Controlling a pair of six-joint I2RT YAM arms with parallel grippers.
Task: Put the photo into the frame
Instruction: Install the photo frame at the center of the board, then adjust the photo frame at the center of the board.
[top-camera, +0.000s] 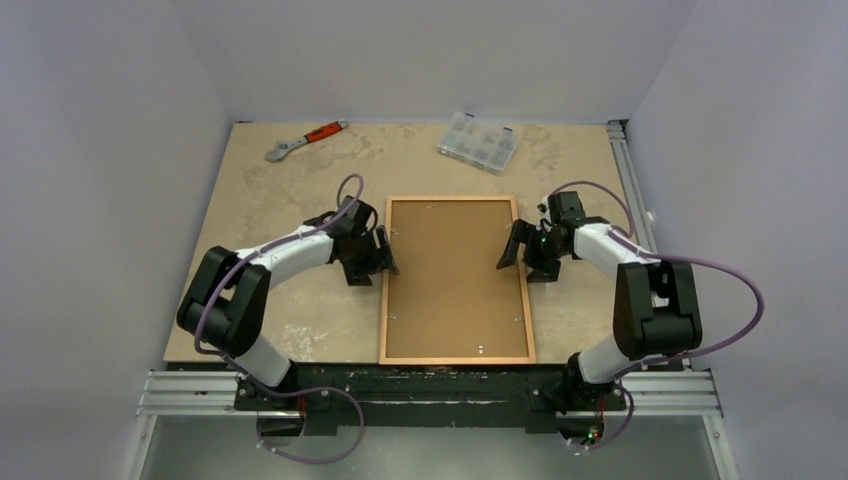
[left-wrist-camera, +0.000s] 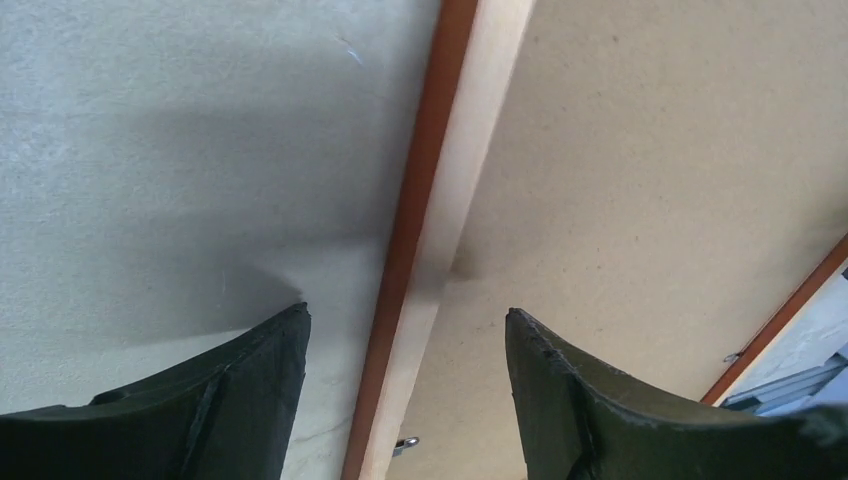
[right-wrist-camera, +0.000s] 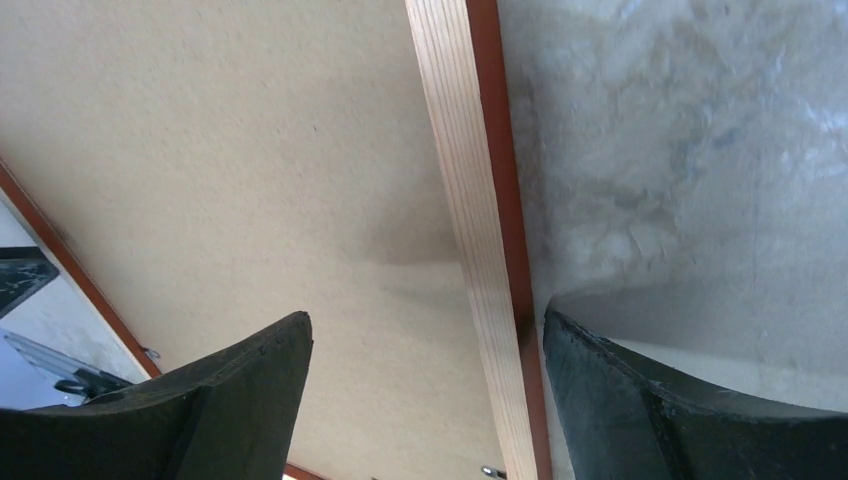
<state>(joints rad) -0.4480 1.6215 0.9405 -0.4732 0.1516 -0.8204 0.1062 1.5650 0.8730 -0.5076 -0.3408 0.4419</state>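
The frame (top-camera: 386, 280) lies back-up on the table, its light-wood rail around a brown backing board (top-camera: 455, 275) set in it. The photo is hidden. My left gripper (top-camera: 384, 254) is open, its jaws astride the frame's left rail (left-wrist-camera: 425, 240), one finger over the table and one over the board (left-wrist-camera: 650, 180). My right gripper (top-camera: 522, 252) is open, astride the right rail (right-wrist-camera: 480, 240), one finger over the board (right-wrist-camera: 220, 150), the other at the rail's outer edge.
A red-handled wrench (top-camera: 305, 140) lies at the back left and a clear plastic parts box (top-camera: 480, 142) at the back right. Small metal clips (top-camera: 483, 349) sit along the frame's inner edge. An aluminium rail (top-camera: 630, 180) runs along the right side.
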